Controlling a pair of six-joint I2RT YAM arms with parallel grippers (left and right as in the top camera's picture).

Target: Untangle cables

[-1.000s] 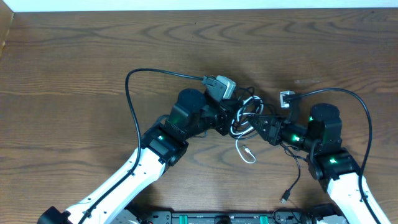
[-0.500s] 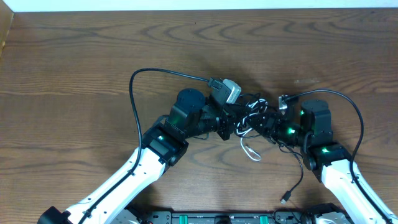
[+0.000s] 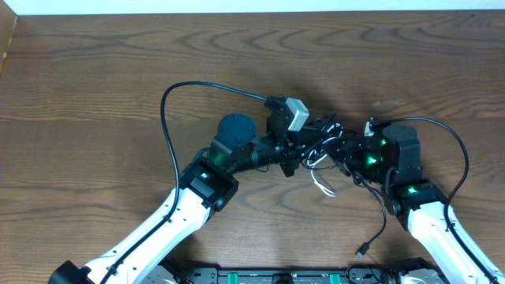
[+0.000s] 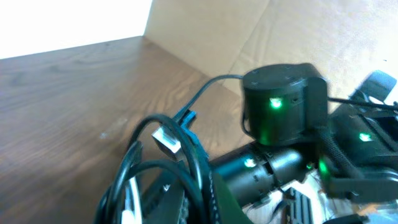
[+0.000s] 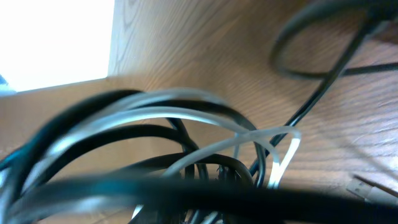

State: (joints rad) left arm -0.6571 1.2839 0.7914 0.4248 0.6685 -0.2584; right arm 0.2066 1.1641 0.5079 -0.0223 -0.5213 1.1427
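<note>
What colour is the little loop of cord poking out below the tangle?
The loop of cord is white. The overhead view shows it best.

cables (image 3: 317,153) between left claw (image 3: 297,158) and right claw (image 3: 339,150), above table (image 3: 95,87) centre

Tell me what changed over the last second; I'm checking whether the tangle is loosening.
The right gripper moved down and closed a little; its grip is unclear. The white loop below was dragged right. The left gripper stayed shut on the cables, and the black plug near the bottom edge stayed put.
</note>
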